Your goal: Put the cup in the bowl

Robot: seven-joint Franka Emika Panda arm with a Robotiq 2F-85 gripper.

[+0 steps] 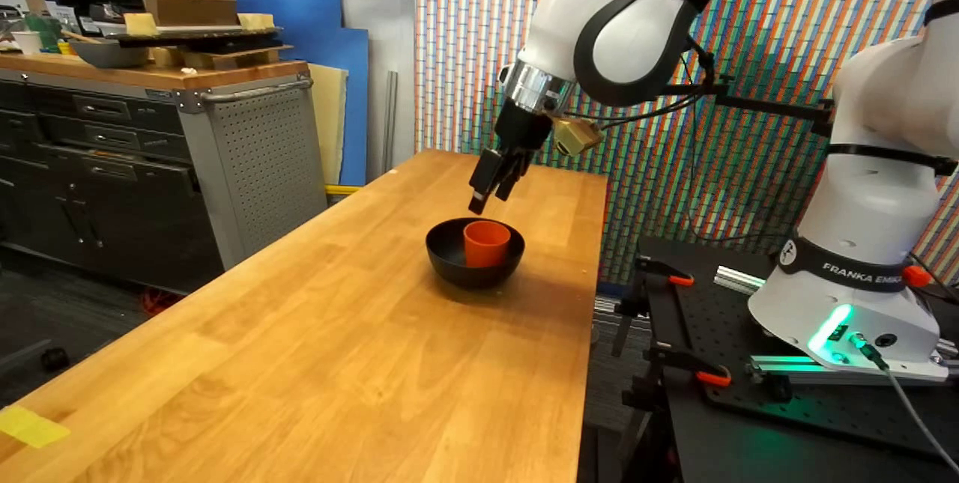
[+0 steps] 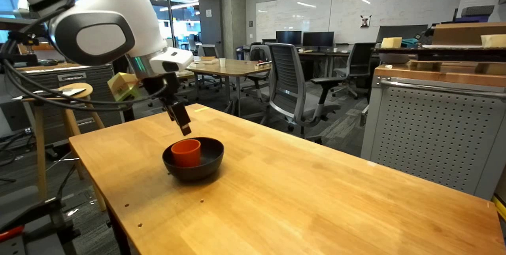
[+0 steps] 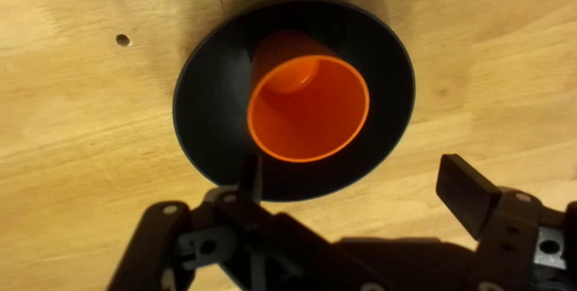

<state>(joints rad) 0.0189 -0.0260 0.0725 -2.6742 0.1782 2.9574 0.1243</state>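
The orange-red cup (image 1: 487,246) stands upright inside the black bowl (image 1: 470,275) on the wooden table. It also stands in the bowl (image 2: 199,172) in an exterior view, where the cup (image 2: 186,154) is off-centre. In the wrist view the cup (image 3: 311,110) is empty, and the bowl (image 3: 209,106) surrounds it. My gripper (image 3: 350,167) has its fingers wide apart with nothing between them. The gripper (image 1: 490,201) hangs tilted above the bowl, apart from the cup. It also shows above the bowl's far rim in an exterior view (image 2: 185,129).
The wooden table (image 1: 359,363) carries the bowl, with the table's edge beside the robot's base. A grey workbench (image 1: 258,157) stands beyond the table. Office chairs (image 2: 290,85) stand behind the table. Yellow tape (image 1: 31,426) lies on a table corner.
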